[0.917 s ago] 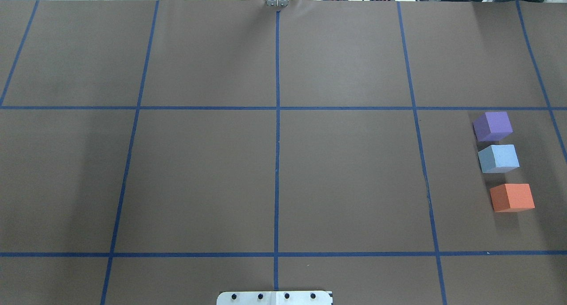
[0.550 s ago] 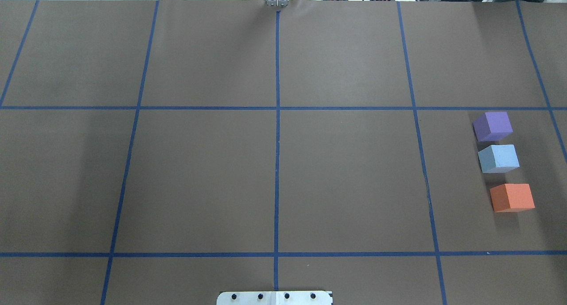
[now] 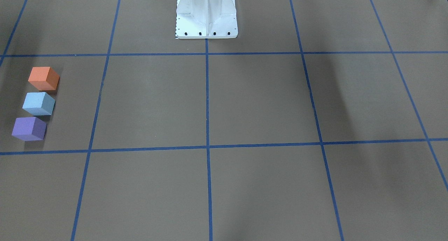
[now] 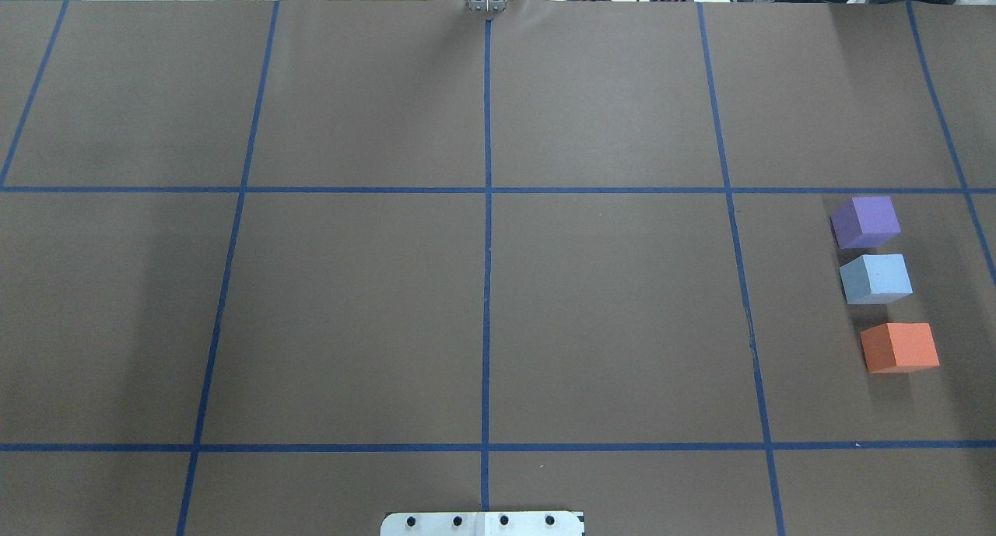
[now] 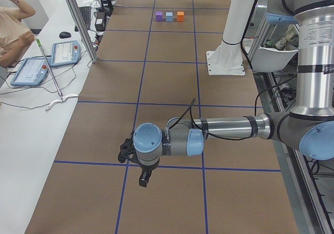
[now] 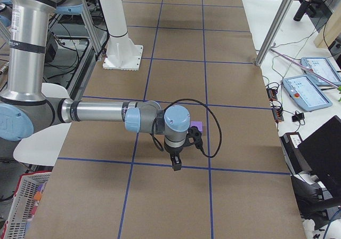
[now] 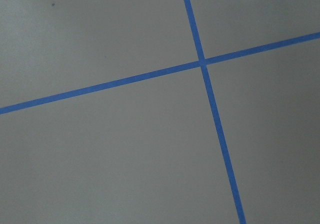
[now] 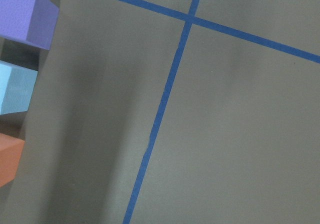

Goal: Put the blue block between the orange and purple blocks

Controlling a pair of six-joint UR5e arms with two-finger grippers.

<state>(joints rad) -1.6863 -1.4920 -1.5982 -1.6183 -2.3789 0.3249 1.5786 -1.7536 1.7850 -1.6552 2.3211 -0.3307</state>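
Observation:
The light blue block (image 4: 876, 278) sits on the brown table cover between the purple block (image 4: 865, 222) and the orange block (image 4: 899, 347), in a line at the right. The front view shows the same line: orange (image 3: 43, 78), blue (image 3: 39, 103), purple (image 3: 29, 128). The right wrist view catches their edges: purple (image 8: 25, 14), blue (image 8: 15, 89), orange (image 8: 10, 156). My right gripper (image 6: 176, 164) hangs above the table near the blocks. My left gripper (image 5: 144, 179) hangs over the table's other end. Both show only in side views, so I cannot tell whether they are open or shut.
Blue tape lines (image 4: 487, 209) divide the brown cover into a grid. The robot's white base (image 3: 206, 13) stands at the table's near edge. Tablets and cables (image 5: 47, 61) lie on a side bench, where a person (image 5: 13, 25) sits.

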